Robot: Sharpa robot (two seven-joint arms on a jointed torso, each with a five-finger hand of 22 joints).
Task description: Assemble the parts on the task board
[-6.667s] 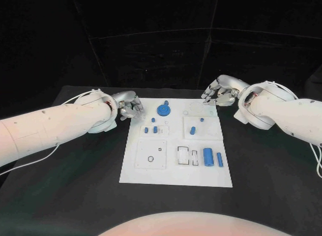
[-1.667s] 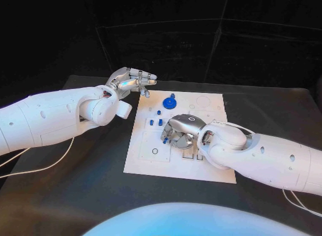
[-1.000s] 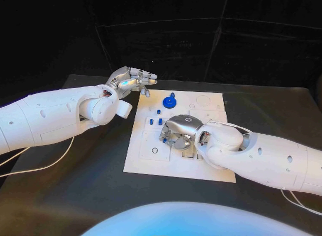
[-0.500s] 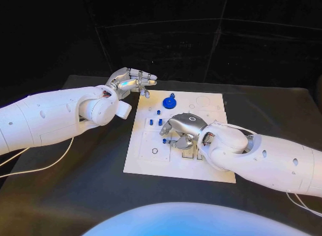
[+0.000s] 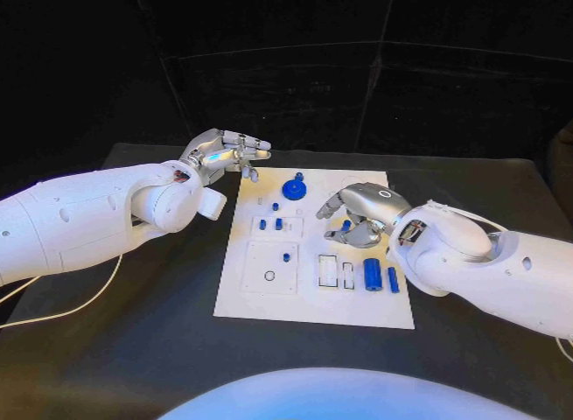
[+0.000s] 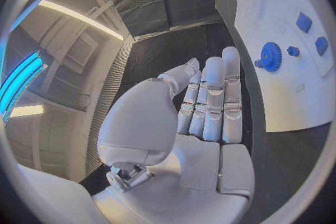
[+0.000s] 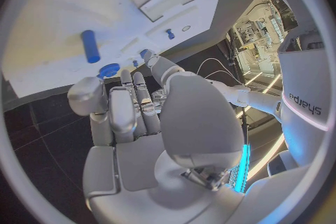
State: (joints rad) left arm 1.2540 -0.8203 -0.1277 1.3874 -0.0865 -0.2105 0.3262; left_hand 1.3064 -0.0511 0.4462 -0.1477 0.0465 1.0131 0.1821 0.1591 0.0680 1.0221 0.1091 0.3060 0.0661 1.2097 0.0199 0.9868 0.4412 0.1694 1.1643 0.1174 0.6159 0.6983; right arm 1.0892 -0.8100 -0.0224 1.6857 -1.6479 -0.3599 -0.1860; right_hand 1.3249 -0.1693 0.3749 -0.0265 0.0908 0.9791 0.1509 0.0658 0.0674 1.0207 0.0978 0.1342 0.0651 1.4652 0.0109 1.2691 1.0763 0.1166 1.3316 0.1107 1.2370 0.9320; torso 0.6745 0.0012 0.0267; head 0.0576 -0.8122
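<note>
The white task board [image 5: 314,306] lies flat in the middle of the black table [image 5: 122,350], and both arms reach in over its far half. The left hand [image 5: 223,153] hovers off the board's far left corner, above the dark tabletop; in the left wrist view its fingers [image 6: 213,95] lie straight and side by side, close together, with the thumb folded across the palm, and nothing sits in them. The right hand [image 5: 359,210] hangs over the right side of the board, its fingers [image 5: 331,206] bent downward and a little apart. A small blue part [image 5: 346,229] shows just beneath the fingertips, standing on the board, but I cannot tell whether the fingers touch it or merely hover over it; in the right wrist view the fingers [image 7: 133,109] look loosely curled with nothing plainly caught between them. Near the board's far edge sits a blue gear [image 5: 292,186] with a small blue peg [image 5: 297,176] just behind it. Two short blue pieces [image 5: 269,224] stand side by side on the left part of the board, and another small blue pin [image 5: 286,257] stands nearer the middle. Toward the right edge, a fat blue cylinder [image 5: 372,274] lies beside a thinner blue rod [image 5: 394,279], close together but apart.
</note>
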